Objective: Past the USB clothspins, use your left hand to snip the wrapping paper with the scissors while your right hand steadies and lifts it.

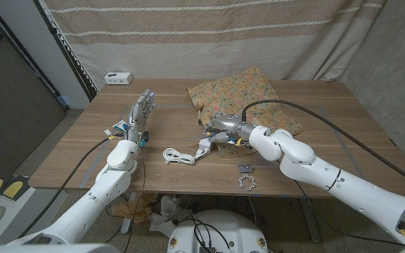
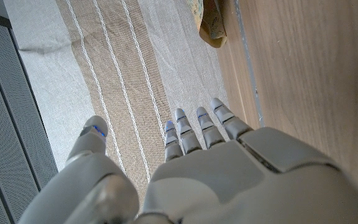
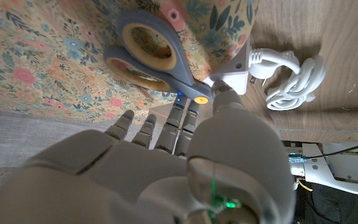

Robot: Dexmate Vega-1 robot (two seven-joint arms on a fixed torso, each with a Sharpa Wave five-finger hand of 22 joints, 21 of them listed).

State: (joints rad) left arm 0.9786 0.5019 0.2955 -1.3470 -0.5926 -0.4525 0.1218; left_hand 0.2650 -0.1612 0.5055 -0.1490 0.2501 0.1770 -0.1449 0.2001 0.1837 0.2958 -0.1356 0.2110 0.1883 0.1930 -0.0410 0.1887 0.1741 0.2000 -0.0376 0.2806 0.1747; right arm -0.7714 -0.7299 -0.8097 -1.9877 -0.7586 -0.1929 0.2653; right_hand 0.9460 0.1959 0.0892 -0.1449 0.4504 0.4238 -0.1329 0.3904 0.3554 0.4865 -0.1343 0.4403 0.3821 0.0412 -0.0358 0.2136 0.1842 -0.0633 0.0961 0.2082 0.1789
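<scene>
Grainy wooden table (image 1: 315, 133); left hand (image 1: 140, 111) spread, right hand (image 1: 216, 131) open beside grey loop-handled scissors (image 3: 157, 59) by floral wrapping paper (image 1: 241, 95).

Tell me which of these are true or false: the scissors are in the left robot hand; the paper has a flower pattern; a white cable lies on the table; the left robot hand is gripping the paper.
1. The scissors are in the left robot hand. False: that hand is raised with fingers apart, holding nothing; the scissors are at the right robot hand.
2. The wrapping paper has a flower pattern. True.
3. A white cable lies coiled on the table. True.
4. The left robot hand is gripping the paper. False: it is well apart from the paper.
</scene>
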